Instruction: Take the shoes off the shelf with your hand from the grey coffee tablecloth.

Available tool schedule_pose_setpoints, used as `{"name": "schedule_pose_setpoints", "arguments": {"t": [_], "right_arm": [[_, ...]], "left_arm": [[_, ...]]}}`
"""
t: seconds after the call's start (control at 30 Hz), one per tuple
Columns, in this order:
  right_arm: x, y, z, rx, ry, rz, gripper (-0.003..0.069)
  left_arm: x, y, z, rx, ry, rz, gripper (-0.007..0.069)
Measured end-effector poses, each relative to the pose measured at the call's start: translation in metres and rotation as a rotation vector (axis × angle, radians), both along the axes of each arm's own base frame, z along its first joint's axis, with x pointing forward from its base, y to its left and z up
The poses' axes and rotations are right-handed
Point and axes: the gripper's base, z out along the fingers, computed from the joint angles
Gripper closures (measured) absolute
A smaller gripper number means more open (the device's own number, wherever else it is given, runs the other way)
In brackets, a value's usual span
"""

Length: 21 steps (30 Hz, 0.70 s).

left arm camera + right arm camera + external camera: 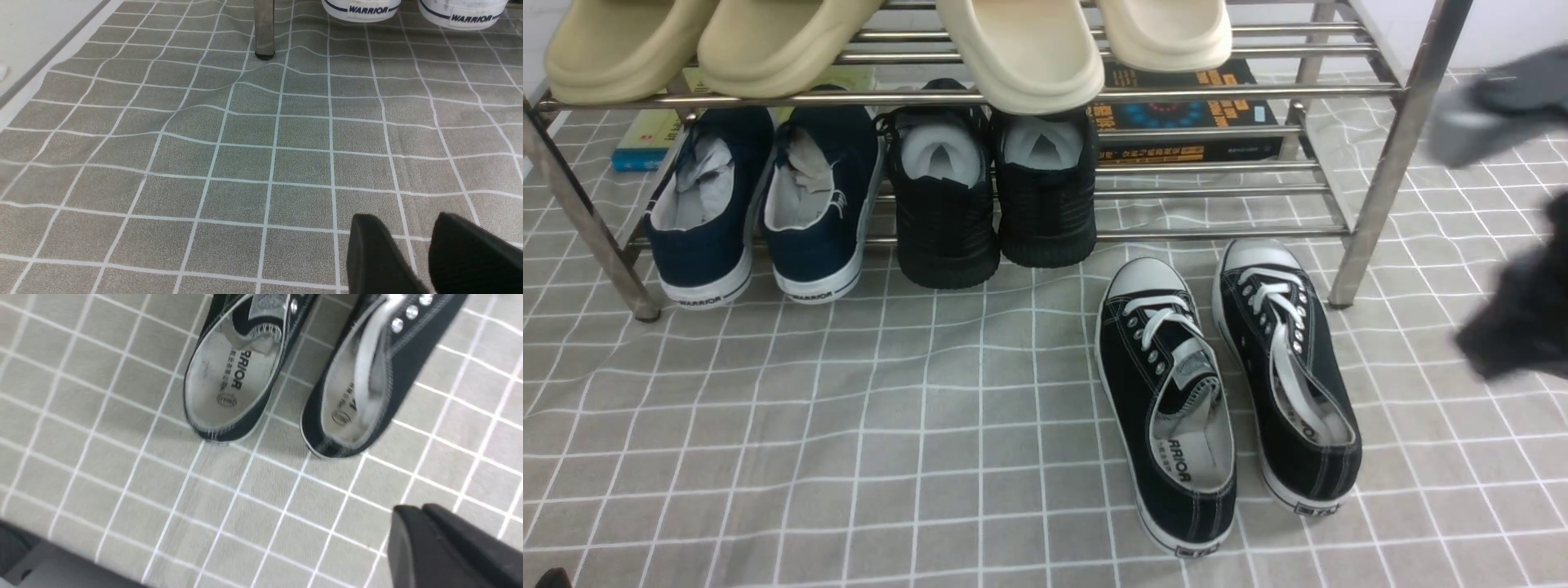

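Observation:
The shoes, a pair of black canvas sneakers with white laces, lie side by side on the grey coffee tablecloth in front of the shelf. The left one and the right one point toe-first at the rack. In the right wrist view their open heels show. My right gripper is a blur at the right, apart from the shoes. Its tips are shut on nothing. My left gripper is open over bare cloth, near the shelf's leg.
Navy sneakers and black mesh sneakers sit on the lower tier, beside a dark book. Beige slippers fill the top tier. The cloth's edge runs along the far left, and its near edge lies behind the shoes.

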Motion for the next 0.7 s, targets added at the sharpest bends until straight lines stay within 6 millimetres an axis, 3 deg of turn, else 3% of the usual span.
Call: {"name": "schedule_pose_setpoints", "arguments": {"t": [0.1, 0.13, 0.17, 0.2, 0.23, 0.33, 0.43, 0.7], "right_arm": [[-0.039, -0.023, 0.002, 0.064, -0.110, -0.001, 0.0675], [-0.055, -0.032, -0.013, 0.123, -0.202, -0.001, 0.0675], [-0.060, -0.035, -0.012, 0.140, -0.226, -0.001, 0.0675], [-0.070, -0.040, -0.029, 0.219, -0.331, -0.002, 0.0675], [-0.072, -0.041, -0.028, 0.227, -0.339, -0.002, 0.0675], [-0.077, -0.043, -0.068, 0.347, -0.484, -0.014, 0.0675], [-0.074, -0.043, -0.086, 0.373, -0.543, -0.020, 0.0675], [-0.072, -0.044, -0.087, 0.323, -0.633, 0.021, 0.0671]], "left_arm": [[0.000, 0.000, 0.000, 0.000, 0.000, 0.000, 0.0385], [0.000, 0.000, 0.000, 0.000, 0.000, 0.000, 0.0385], [0.000, 0.000, 0.000, 0.000, 0.000, 0.000, 0.0385], [0.000, 0.000, 0.000, 0.001, 0.000, 0.000, 0.0385], [0.000, 0.000, 0.000, 0.001, 0.000, 0.000, 0.0385], [0.000, 0.000, 0.000, 0.001, 0.000, 0.000, 0.0385], [0.000, 0.000, 0.000, 0.001, 0.000, 0.000, 0.0385], [0.000, 0.000, 0.000, 0.001, 0.000, 0.000, 0.0385]]}}
